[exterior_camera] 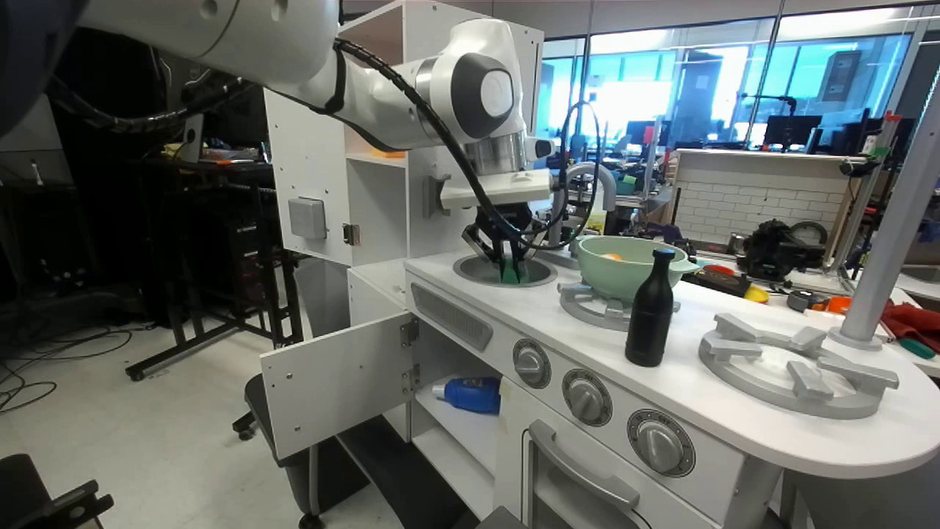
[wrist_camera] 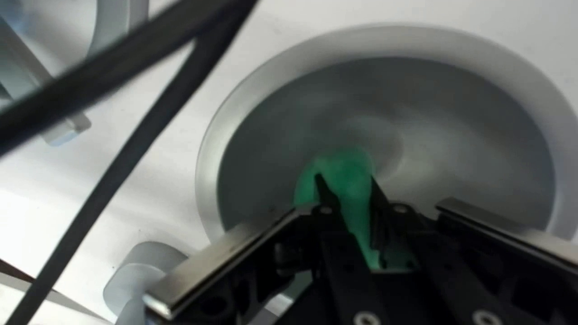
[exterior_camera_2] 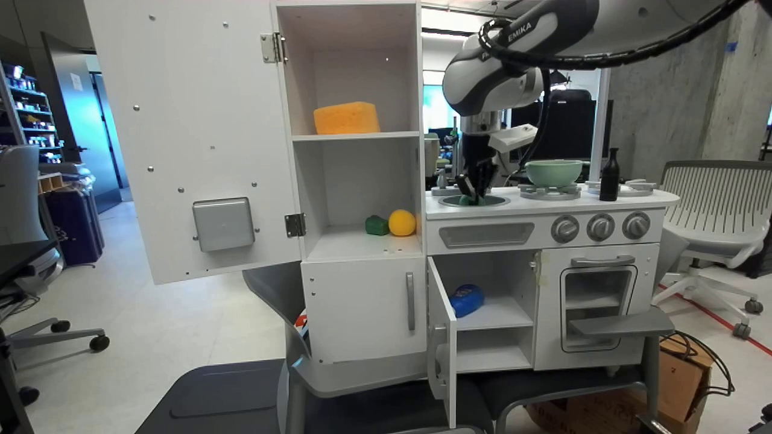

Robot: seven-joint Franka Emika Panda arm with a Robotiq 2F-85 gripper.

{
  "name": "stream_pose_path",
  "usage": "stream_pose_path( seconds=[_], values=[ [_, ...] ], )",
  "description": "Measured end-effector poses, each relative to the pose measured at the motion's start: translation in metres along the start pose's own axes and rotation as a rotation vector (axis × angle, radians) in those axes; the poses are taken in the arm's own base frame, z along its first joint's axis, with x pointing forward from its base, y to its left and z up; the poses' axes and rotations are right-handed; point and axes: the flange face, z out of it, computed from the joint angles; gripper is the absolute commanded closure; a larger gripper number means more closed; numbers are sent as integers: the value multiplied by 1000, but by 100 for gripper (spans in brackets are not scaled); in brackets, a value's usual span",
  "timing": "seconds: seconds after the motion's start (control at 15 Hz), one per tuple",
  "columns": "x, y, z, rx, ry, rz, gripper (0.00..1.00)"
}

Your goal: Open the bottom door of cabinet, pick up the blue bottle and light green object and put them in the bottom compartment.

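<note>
Down in the sink (wrist_camera: 397, 40) we go, and the gripper (wrist_camera: 346, 179) is narrow, pinching the green object (wrist_camera: 350, 174) between its fingers, lower middle of the wrist view. What exactly that object is, the blur won't say. Its rounded end pokes out past the fingertips, and here's the danger: a shallow bite, a brisk lift, and it could twist free and drop. Lift it at a slant and the rim may knock it loose too.

Watch that cable (wrist_camera: 97, 74), slashing across the upper left! In an exterior view it loops close by the light green bowl (exterior_camera: 613, 272) on the tabletop (exterior_camera: 529, 305); a wide swing might drag the bowl off its burner.

Now low in the centre: the cabinet door (exterior_camera: 338, 386) stands open, and the blue bottle (exterior_camera: 474, 394) lies on its side on the shelf (exterior_camera_2: 497, 310) of the bottom compartment. Half the job looks done! The hard part seems to be the approach: come in too high and the hand meets the tabletop's edge, too far across and it bumps the door. Release carelessly, and a nudge could roll that bottle out.
</note>
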Motion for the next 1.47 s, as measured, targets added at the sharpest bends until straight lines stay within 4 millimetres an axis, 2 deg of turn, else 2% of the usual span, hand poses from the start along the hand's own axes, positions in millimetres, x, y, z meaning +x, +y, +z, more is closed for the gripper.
stream_pose_path(
  seconds=[0.2,0.4,0.6,0.8,1.2,1.47],
  values=[
    [7,-13,-32,34,-16,-33,96],
    [13,-34,-58,72,-45,-61,96],
    [15,-62,-72,108,-107,-96,96],
    [14,-84,-78,131,-166,-124,96],
    [5,-84,-86,151,-234,-131,96],
    [-2,-85,-95,181,-279,-221,96]
  ],
)
